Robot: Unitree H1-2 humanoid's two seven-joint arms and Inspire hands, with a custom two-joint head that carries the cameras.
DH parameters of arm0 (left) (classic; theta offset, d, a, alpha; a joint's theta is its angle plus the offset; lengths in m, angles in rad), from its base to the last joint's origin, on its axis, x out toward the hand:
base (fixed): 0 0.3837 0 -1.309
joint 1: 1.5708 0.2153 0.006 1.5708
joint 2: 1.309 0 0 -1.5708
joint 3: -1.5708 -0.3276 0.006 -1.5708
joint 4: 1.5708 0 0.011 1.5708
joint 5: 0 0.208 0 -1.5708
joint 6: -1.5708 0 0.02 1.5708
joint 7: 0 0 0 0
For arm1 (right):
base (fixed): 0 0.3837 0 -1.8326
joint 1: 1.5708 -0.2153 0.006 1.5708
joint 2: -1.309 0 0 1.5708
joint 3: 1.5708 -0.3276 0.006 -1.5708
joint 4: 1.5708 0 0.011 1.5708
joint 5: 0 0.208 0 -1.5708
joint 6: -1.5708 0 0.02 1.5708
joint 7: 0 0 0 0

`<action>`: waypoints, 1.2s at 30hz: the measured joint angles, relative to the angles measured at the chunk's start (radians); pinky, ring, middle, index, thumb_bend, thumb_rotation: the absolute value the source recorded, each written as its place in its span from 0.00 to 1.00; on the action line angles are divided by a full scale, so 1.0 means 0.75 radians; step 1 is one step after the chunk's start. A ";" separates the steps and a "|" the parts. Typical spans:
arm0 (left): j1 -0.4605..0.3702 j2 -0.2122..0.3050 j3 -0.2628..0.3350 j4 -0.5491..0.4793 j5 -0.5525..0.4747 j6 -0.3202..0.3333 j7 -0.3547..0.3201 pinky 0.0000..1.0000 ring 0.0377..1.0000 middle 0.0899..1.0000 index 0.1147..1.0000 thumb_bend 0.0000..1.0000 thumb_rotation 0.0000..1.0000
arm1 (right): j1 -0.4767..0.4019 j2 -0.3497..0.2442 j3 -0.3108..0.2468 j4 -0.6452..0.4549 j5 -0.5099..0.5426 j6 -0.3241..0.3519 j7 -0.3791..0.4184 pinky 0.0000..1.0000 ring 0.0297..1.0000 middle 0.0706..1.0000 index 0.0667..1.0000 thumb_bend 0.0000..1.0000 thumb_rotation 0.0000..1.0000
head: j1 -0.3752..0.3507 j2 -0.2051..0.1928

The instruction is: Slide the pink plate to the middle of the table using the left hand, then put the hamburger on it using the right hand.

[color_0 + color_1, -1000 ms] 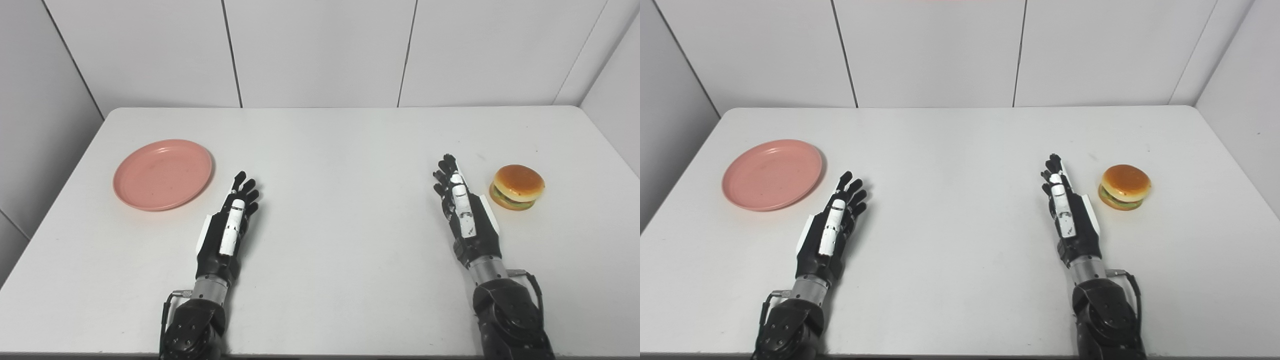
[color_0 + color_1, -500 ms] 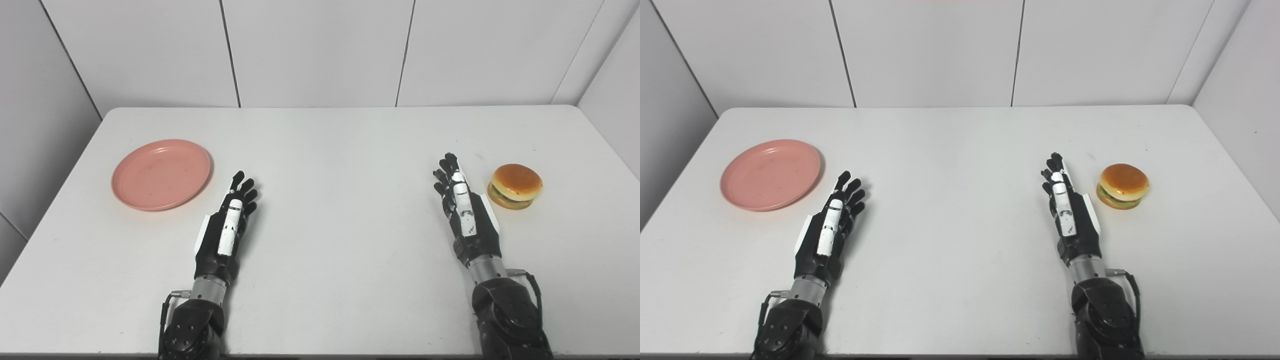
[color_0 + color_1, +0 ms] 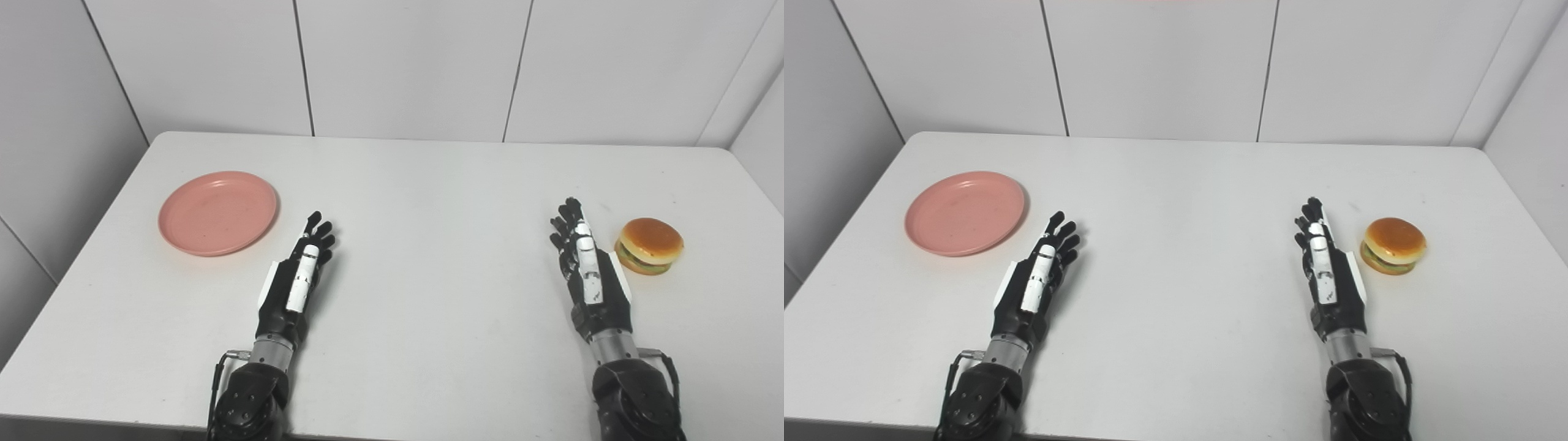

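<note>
The white table (image 3: 429, 184) fills the view, with pale wall panels (image 3: 404, 61) behind it. Both arms reach forward from the near edge and lie low over the tabletop. The pink plate (image 3: 218, 212) sits on the table's left side, well away from the middle, with nothing on it. The left hand (image 3: 298, 283) lies just to the plate's near right, apart from it, edge-on with fingers stretched forward and slightly spread, holding nothing. The right hand (image 3: 589, 269) is posed the same way, fingers straight and loosely apart, empty, just left of the hamburger (image 3: 650, 245), not touching it.
</note>
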 measured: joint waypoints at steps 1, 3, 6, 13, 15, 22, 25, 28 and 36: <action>-0.001 -0.002 -0.002 0.002 0.006 -0.004 0.005 0.96 0.95 0.96 0.95 0.34 1.00 | -0.001 -0.003 -0.001 0.004 0.012 -0.003 0.005 1.00 0.99 1.00 1.00 0.33 1.00 | 0.038 -0.022; -0.005 -0.010 -0.004 0.012 0.028 -0.016 0.011 0.96 0.95 0.96 0.96 0.34 1.00 | -0.007 -0.013 -0.003 0.026 0.030 -0.024 0.022 1.00 0.99 1.00 1.00 0.31 1.00 | 0.065 -0.037; -0.023 -0.030 -0.016 0.037 0.043 -0.023 0.014 0.97 0.96 0.97 0.96 0.33 1.00 | -0.023 -0.034 -0.011 0.061 0.053 -0.035 0.039 1.00 1.00 1.00 1.00 0.29 1.00 | 0.135 -0.071; -0.051 -0.102 -0.070 0.086 0.111 -0.030 0.050 0.93 0.94 0.95 0.95 0.32 1.00 | -0.043 -0.052 -0.019 0.089 0.113 -0.071 0.069 1.00 1.00 1.00 1.00 0.22 1.00 | 0.207 -0.096; -0.054 -0.113 -0.074 0.093 0.135 -0.042 0.062 0.93 0.94 0.95 0.95 0.32 1.00 | -0.043 -0.054 -0.019 0.089 0.130 -0.071 0.078 1.00 1.00 1.00 1.00 0.21 1.00 | 0.215 -0.102; -0.055 -0.116 -0.073 0.096 0.144 -0.063 0.069 0.92 0.94 0.95 0.95 0.32 1.00 | -0.041 -0.054 -0.023 0.084 0.147 -0.070 0.083 1.00 1.00 1.00 1.00 0.17 1.00 | 0.221 -0.098; -0.054 -0.116 -0.073 0.092 0.143 -0.063 0.069 0.92 0.94 0.95 0.95 0.32 1.00 | -0.039 -0.053 -0.023 0.079 0.148 -0.071 0.083 1.00 1.00 1.00 1.00 0.16 1.00 | 0.223 -0.090; -0.052 -0.116 -0.073 0.087 0.143 -0.063 0.068 0.92 0.94 0.95 0.95 0.32 1.00 | -0.033 -0.053 -0.022 0.068 0.146 -0.070 0.081 1.00 1.00 1.00 1.00 0.18 1.00 | 0.231 -0.072; -0.035 -0.112 -0.063 0.034 0.109 -0.027 0.057 0.95 0.95 0.97 0.96 0.33 1.00 | -0.001 -0.050 -0.013 0.014 0.136 -0.060 0.071 1.00 1.00 1.00 1.00 0.17 1.00 | 0.225 -0.045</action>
